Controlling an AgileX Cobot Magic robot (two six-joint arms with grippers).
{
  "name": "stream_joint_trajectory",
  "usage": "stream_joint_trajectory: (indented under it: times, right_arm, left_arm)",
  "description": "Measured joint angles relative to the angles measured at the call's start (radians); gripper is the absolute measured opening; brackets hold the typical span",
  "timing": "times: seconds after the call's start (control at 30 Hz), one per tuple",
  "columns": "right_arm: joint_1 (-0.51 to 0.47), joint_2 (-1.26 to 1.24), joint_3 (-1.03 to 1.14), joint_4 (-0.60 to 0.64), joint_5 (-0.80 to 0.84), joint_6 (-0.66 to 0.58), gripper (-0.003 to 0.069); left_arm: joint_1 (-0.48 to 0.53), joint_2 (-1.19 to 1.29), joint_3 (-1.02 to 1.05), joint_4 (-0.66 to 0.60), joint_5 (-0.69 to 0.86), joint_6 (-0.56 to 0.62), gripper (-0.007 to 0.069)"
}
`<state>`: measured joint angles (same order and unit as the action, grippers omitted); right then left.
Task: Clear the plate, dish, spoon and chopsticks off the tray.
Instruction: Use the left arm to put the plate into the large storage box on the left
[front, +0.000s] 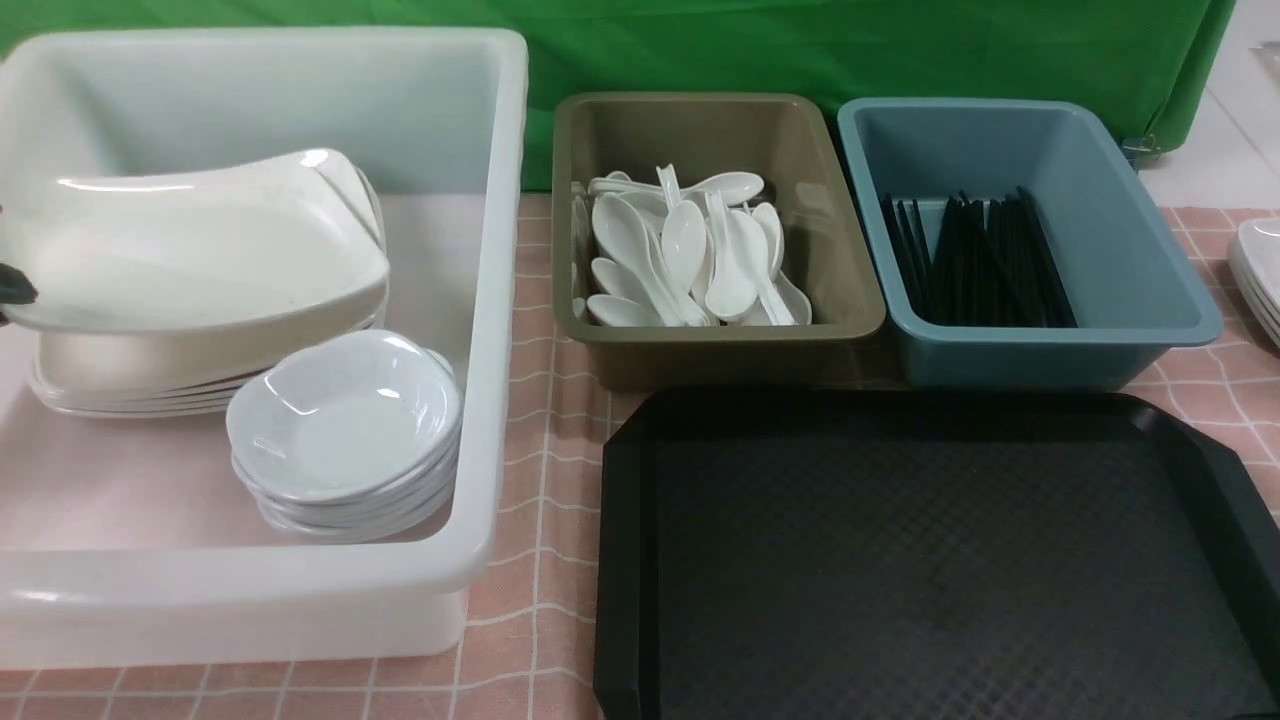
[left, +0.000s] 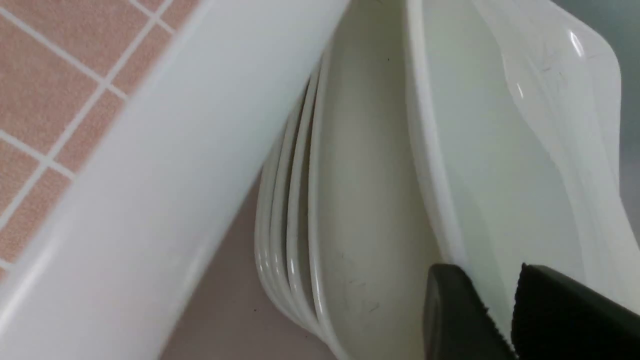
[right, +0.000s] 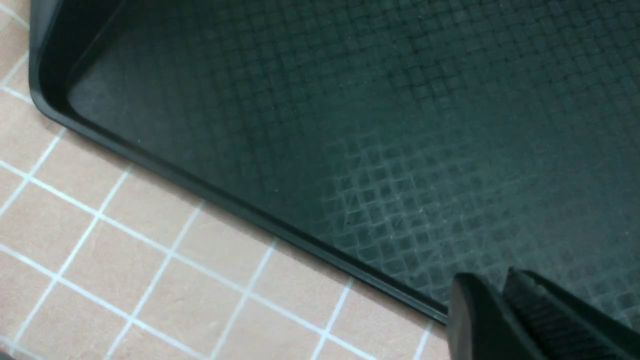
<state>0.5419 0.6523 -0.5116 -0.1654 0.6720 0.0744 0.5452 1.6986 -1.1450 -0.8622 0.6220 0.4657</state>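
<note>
A large white square plate (front: 190, 250) lies tilted on a stack of like plates inside the white tub (front: 490, 300). My left gripper (front: 12, 290) is at its left edge. In the left wrist view the gripper (left: 485, 272) is open, with the rim of the plate (left: 500, 175) in the gap between its jaws. Small white dishes (front: 345, 420) are stacked in the tub's front. White spoons (front: 690, 260) fill the olive bin and black chopsticks (front: 975, 265) the blue bin. The black tray (front: 930, 560) shows only its textured floor. My right gripper (right: 489, 277) hangs partly open over the tray (right: 350, 125), near its rim.
The olive bin (front: 840, 250) and blue bin (front: 1150, 260) stand side by side behind the tray. More white plates (front: 1260, 270) are stacked at the far right edge. A pink checked cloth (front: 540, 500) covers the table, with a green backdrop behind.
</note>
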Motion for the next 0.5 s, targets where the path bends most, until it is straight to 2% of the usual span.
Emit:
stream_joint_trajectory:
  times: [0.13, 0.17, 0.23, 0.3, 0.4, 0.43, 0.47, 0.5]
  right_arm:
    - [0.000, 0.000, -0.009, 0.004, 0.011, 0.000, 0.0142]
    - [0.000, 0.000, -0.009, 0.004, 0.013, 0.000, 0.0142]
    - [0.000, 0.000, -0.049, 0.004, 0.047, -0.003, 0.0142]
    - [0.000, 0.000, -0.103, 0.004, 0.083, -0.020, 0.0142]
    - [0.000, 0.000, -0.176, 0.004, 0.130, -0.051, 0.0139]
    - [0.000, 0.000, -0.240, 0.004, 0.185, -0.074, 0.0114]
    - [0.000, 0.000, -0.240, 0.004, 0.185, -0.074, 0.0114]
    - [0.000, 0.000, -0.321, 0.002, 0.245, -0.111, 0.0070]
  left_arm:
    - [0.000, 0.000, -0.060, 0.074, 0.050, 0.001, 0.0342]
    - [0.000, 0.000, -0.064, 0.074, 0.053, 0.001, 0.0342]
    - [0.000, 0.000, -0.112, 0.121, 0.100, -0.003, 0.0392]
    - [0.000, 0.000, -0.161, 0.157, 0.147, -0.046, 0.0395]
    - [0.000, 0.000, -0.212, 0.173, 0.211, -0.090, 0.0354]
    - [-0.005, 0.000, -0.245, 0.173, 0.271, -0.105, 0.0274]
    - [-0.006, 0.000, -0.248, 0.173, 0.271, -0.105, 0.0264]
    - [-0.029, 0.000, -0.276, 0.180, 0.311, -0.109, 0.0169]
